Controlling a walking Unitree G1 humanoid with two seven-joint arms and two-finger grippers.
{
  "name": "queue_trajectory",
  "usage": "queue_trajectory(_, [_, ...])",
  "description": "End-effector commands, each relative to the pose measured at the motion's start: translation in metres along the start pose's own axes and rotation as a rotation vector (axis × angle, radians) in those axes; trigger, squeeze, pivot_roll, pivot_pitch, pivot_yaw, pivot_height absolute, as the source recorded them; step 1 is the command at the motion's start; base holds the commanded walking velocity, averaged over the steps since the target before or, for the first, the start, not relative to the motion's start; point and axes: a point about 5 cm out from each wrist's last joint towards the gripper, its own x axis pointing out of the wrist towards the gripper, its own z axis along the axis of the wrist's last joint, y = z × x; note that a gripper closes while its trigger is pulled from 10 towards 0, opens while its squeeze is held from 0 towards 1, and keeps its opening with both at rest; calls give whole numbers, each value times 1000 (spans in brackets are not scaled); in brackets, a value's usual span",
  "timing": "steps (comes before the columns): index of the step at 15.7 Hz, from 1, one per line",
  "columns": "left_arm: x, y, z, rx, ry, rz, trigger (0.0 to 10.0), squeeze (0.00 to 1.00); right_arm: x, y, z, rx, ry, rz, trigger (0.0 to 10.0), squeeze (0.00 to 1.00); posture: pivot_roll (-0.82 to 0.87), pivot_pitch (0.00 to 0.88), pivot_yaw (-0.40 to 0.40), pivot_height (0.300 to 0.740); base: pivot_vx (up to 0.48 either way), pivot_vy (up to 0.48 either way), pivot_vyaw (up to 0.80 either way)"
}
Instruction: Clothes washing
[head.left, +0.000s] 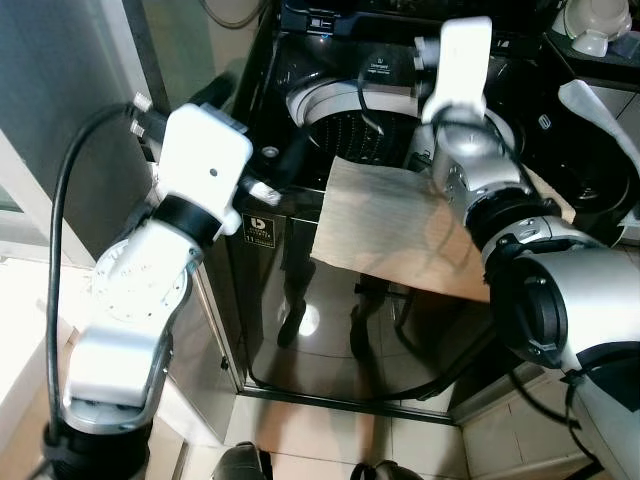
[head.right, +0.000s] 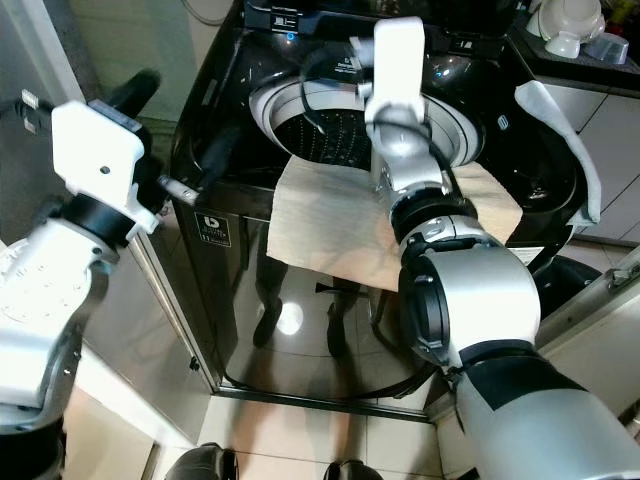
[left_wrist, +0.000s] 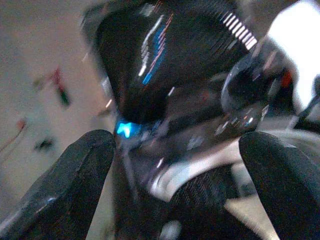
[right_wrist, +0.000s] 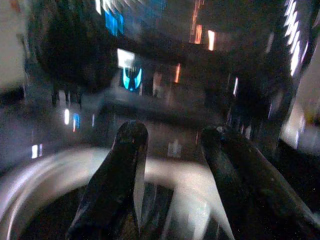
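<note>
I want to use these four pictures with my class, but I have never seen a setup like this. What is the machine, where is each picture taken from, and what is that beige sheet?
This is a humanoid robot doing laundry. The two upper pictures come from cameras in its head, looking down at its silver arms and a black top-loading washing machine with its drum open. The two lower, blurry pictures come from cameras on its wrists, each looking along that hand's two black fingers. The left hand is open, hovering near the washer's rim. The right hand, also open, reaches over the drum. A beige cloth lies draped over the washer's front edge, under the right arm; neither hand is gripping it.
</note>
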Motion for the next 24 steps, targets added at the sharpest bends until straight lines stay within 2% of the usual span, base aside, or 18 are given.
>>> queue_trajectory(1, [-4,0,-16,-22,77,35,10000,0,-2,-9,7,-23,-121,-45,10000,0,175,51,-81,740,0,0,0])
queue_trajectory(2, [-10,-3,-28,-50,119,49,10000,0,-14,-19,13,-58,-300,-100,10000,0,139,37,-73,740,0,0,0])
queue_trajectory(3, [-14,-7,-34,-67,135,39,10000,0,-35,-29,17,-87,-439,-138,10000,0,119,33,-69,740,0,0,0])
queue_trajectory(4, [-15,-10,-38,-77,141,27,10000,0,-51,-34,14,-83,-464,-157,10000,0,75,23,-61,740,0,0,0])
queue_trajectory(5, [-13,-15,-41,-82,140,3,10000,0,-67,-42,-1,-70,-392,-187,10000,0,43,14,-56,740,0,0,0])
queue_trajectory(7, [-7,-29,-41,-73,121,-72,10000,0,-107,-61,-38,-122,-269,-231,10000,0,0,9,-41,740,0,0,0])
queue_trajectory(9, [-4,-35,-40,-64,101,-136,10000,0,-130,-68,-56,-176,-208,-228,10000,0,-35,0,-17,740,0,0,0])
queue_trajectory(11, [-6,-39,-35,-65,64,-229,10000,0,-172,-66,-75,-216,-119,-168,10000,0,-45,0,-6,740,0,0,0])
queue_trajectory(12, [-7,-39,-35,-68,64,-228,10000,0,-175,-64,-78,-204,-96,-143,10000,0,-51,0,3,740,0,0,0])
queue_trajectory(13, [-9,-36,-39,-100,77,-147,10000,0,-176,-52,-86,-122,-33,-58,10000,0,-53,0,6,740,0,0,0])
queue_trajectory(14, [-10,-32,-48,-140,126,11,10000,0,-174,-41,-92,-51,17,15,10000,0,-48,0,3,740,0,0,0])
queue_trajectory(15, [-11,-31,-52,-153,146,57,10000,0,-173,-38,-95,-30,39,42,10000,0,-48,0,3,740,0,0,0])
queue_trajectory(16, [-20,-33,-65,-209,209,122,10000,0,-175,-36,-98,-21,66,69,10000,0,-36,0,-8,740,0,0,0])
queue_trajectory(17, [-24,-36,-69,-204,229,113,10000,0,-178,-36,-99,-22,76,71,10000,0,-31,0,-13,740,0,0,0])
queue_trajectory(18, [-36,-43,-77,-166,267,64,10000,0,-190,-39,-108,-9,140,52,10000,0,-13,0,-19,740,0,0,0])
queue_trajectory(19, [-39,-43,-78,-153,281,53,10000,0,-194,-37,-111,-6,164,53,10000,0,-9,0,-14,740,0,0,0])
queue_trajectory(21, [-35,-45,-80,-100,280,7,10000,0,-188,-30,-111,-9,160,100,10000,0,-12,0,-17,740,0,0,-747])
queue_trajectory(24, [-29,-43,-82,-107,275,56,10000,0,-157,-18,-105,-18,129,151,10000,0,-14,0,-11,740,-81,0,0])
